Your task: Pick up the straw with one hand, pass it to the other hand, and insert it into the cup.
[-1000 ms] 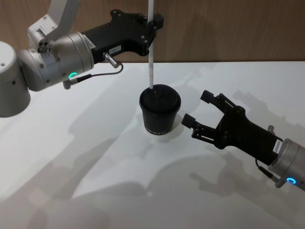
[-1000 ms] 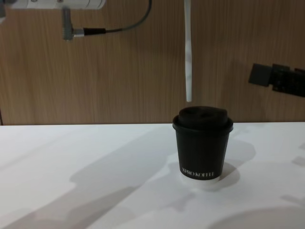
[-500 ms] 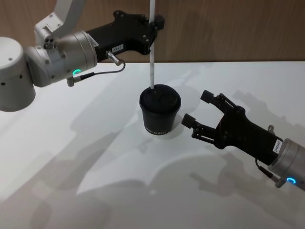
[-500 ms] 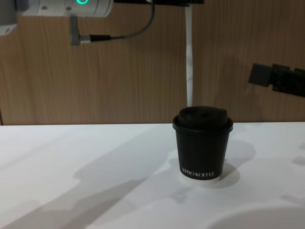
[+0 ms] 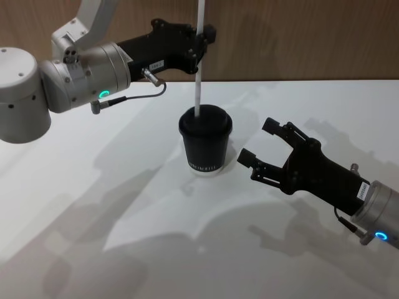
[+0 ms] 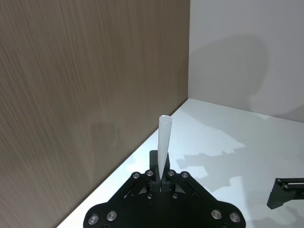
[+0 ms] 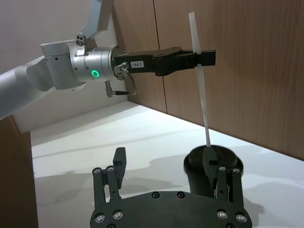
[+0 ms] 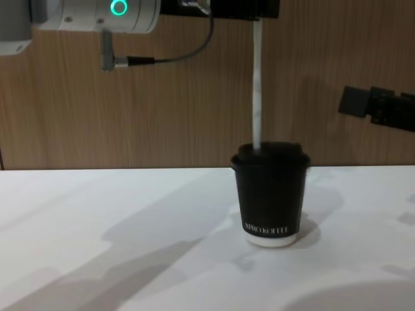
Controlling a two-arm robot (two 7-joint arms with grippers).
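**A:** At upper centre of the head view, the left gripper (image 5: 204, 37) pinches the straw (image 5: 199, 65) upright, its lower tip meeting the lid of the cup (image 5: 205, 141) at mid-frame on the table (image 5: 124, 187). How will it handle?

**B:** Likely light, slim and easily bent; a hold high on the shaft, as here, leaves length to feed down. The cup looks light enough to tip under a sideways push.

**A:** And the right gripper (image 5: 257, 148)?

**B:** Jaws apart, holding nothing, right of the cup.

**A:** What do the other views add?

**B:** The chest view shows the straw (image 8: 257, 91) reaching the lid (image 8: 269, 152) side-on; the left wrist view shows the straw's top end (image 6: 164, 142) rising from closed fingers.
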